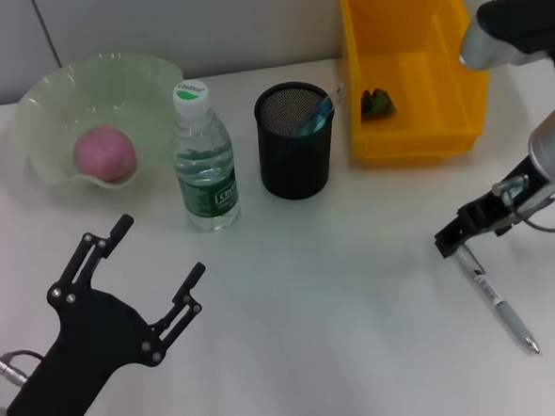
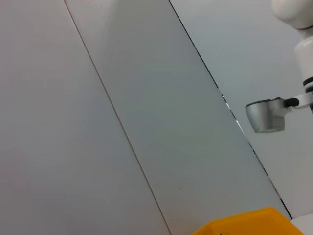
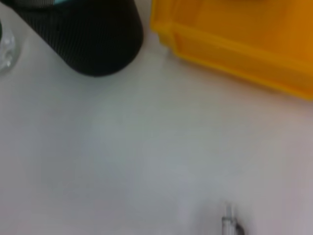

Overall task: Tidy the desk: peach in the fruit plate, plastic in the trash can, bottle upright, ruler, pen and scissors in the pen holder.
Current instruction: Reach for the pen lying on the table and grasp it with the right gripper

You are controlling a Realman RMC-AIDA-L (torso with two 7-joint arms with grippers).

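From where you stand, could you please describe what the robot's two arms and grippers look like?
The left gripper is flat matte black with linked, silver-riveted fingers and a silver connector at its base. The right gripper is black too, on a white-grey arm with a glowing cyan ring.

Counted: one peach [image 1: 104, 152], one plate [image 1: 45, 109], one bottle [image 1: 204, 161], one pen holder [image 1: 295, 143], one yellow bin [image 1: 411, 77], one pen [image 1: 498, 300]

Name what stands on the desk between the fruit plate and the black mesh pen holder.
In the head view, a water bottle stands upright between the fruit plate, which holds the peach, and the pen holder. Nothing else lies there.
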